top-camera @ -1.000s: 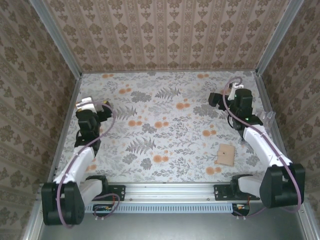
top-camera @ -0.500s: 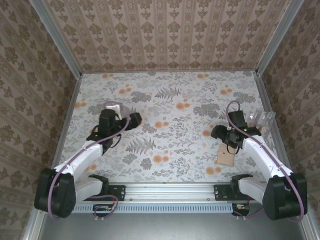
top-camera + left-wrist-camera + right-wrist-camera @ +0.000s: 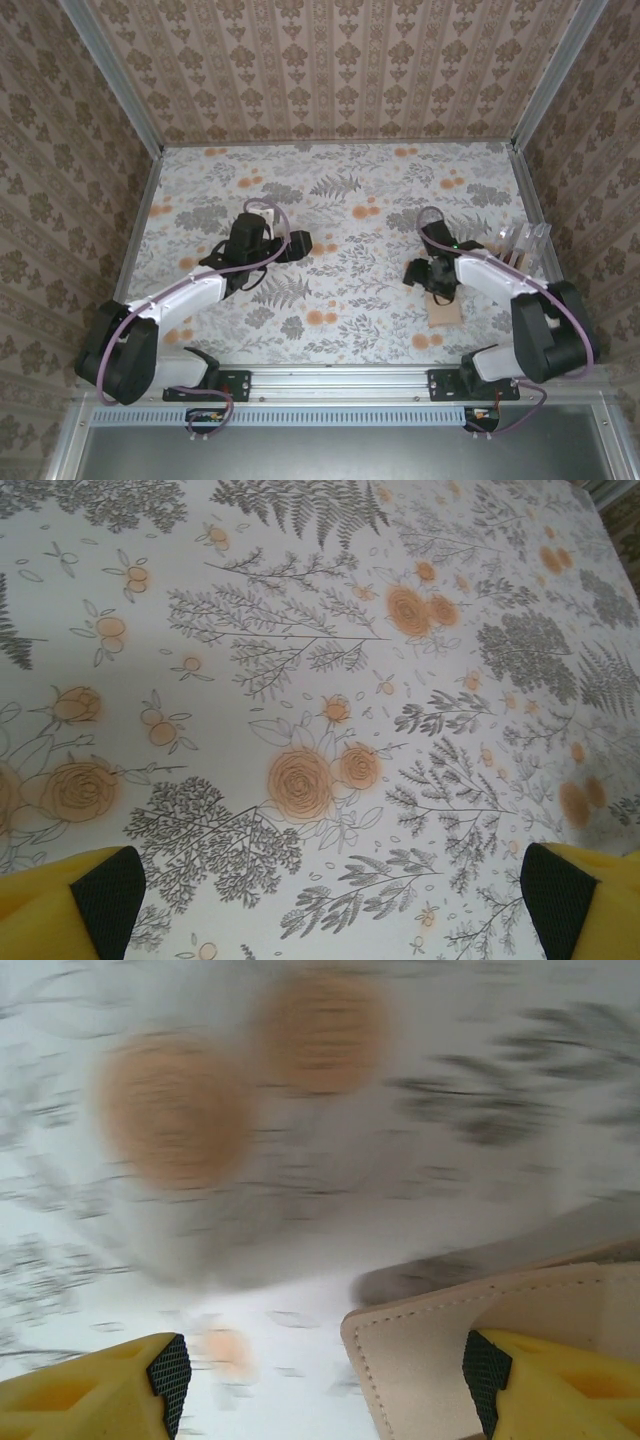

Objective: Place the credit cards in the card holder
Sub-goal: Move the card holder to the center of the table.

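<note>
We see left gripper point(image 3: 330, 890) spread wide over floral surface point(image 3: 350, 205), left of centre in top view, nothing between fingers. Right gripper point(image 3: 328, 1375) also wide, clamping nothing. Tan wallet point(image 3: 430, 1345) pokes in from lower right of wrist view; contact with finger we cannot tell. Clear card holder point(image 3: 527, 240) stands at right edge of top view, apart from wallet. Right arm point(image 3: 495, 277) crosses between them.

This is looking like a lab test cell: wallpapered panels point(image 3: 330, 70) and metal posts point(image 3: 118, 85) are closing around the flowered table point(image 3: 370, 300), and two robot arms point(image 3: 180, 297) point(image 3: 495, 275) are sitting bolted on a rail point(image 3: 340, 378) at the table's near edge.
</note>
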Motion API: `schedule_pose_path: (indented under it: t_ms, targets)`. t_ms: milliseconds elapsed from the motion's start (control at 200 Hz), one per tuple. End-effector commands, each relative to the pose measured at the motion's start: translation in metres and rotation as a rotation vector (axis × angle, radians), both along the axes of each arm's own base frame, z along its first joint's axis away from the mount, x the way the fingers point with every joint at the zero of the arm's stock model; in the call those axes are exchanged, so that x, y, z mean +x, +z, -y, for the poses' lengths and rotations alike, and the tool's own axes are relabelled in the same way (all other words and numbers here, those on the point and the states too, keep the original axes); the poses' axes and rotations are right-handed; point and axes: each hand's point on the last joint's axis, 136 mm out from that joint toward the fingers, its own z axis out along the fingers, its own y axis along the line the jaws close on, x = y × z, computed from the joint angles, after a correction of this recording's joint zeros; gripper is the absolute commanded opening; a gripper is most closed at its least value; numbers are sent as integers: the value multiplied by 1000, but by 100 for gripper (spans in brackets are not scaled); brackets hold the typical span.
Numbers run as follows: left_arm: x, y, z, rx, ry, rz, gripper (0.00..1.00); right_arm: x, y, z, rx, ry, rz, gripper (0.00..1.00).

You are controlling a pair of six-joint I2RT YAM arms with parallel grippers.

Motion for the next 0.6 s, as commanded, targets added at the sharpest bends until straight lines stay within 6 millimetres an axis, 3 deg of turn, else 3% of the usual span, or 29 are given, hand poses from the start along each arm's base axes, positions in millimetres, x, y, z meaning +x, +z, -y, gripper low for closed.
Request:
schedule_pose_path:
  t_ms: [0, 135, 220, 310, 415, 465, 595]
  targets:
    - [3, 11, -7, 14, 53, 11, 100, 6, -4, -61, 127, 172, -4, 75]
    - [2, 15, -21, 38, 108, 33, 100, 12, 20, -125, 238, 413, 51, 71]
    - [0, 18, -25, 43, 117, 47, 100, 16, 48, -138, 239, 468, 137, 69]
    - [-1, 19, -23, 41, 99, 46, 100, 25, 64, -116, 143, 393, 210, 63]
    - [0, 20, -20, 36, 92, 46, 100, 24, 55, -73, -8, 244, 158, 51]
    - [1, 20, -20, 35, 94, 44, 100, 21, 47, -68, -19, 216, 120, 47]
    - [3, 19, -17, 39, 87, 33, 100, 10, 26, -67, -5, 168, 59, 47]
